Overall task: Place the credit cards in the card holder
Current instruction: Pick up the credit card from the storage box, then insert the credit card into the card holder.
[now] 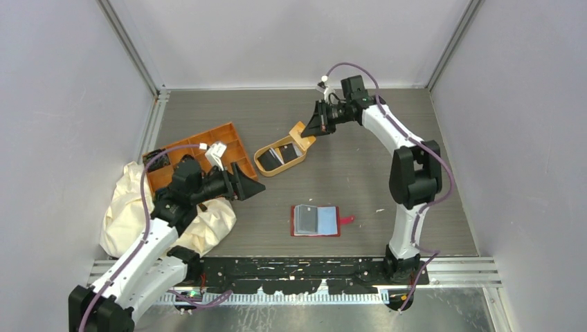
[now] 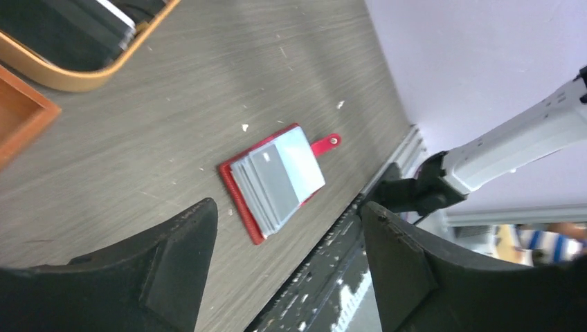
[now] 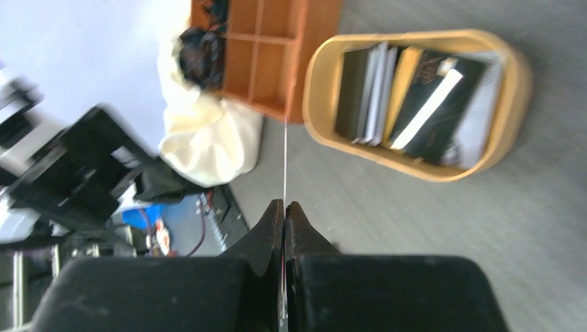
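Lying flat and open on the grey table (image 1: 387, 173), the red card holder (image 1: 316, 220) shows its grey-clear sleeves face up, with its snap tab (image 1: 346, 220) sticking out on the right. No card rests on it and neither gripper touches it.

Beyond the card holder, toward the back wall and a little left, the oval tan dish (image 3: 317, 90) holds the credit cards (image 3: 408, 90). They are a mix of dark and pale ones, standing and leaning against each other.

Farther back from the card holder than the dish, just past the dish's right end, hangs the right gripper (image 1: 320, 126). Its fingers (image 3: 266, 238) are pressed together with almost no gap. A thin pale line, the edge-on card (image 3: 284, 159), runs straight out from between their tips, off the table.

Left of the card holder and slightly back hangs the left gripper (image 1: 246, 183). Its fingers (image 2: 180, 256) are spread wide with nothing between them, and in its wrist view the card holder lies on the table beyond them.

Farther left of the card holder sit the orange compartment tray (image 1: 208, 142) and, nearer the front edge, a crumpled cream cloth bag (image 1: 131, 207) under the left arm.
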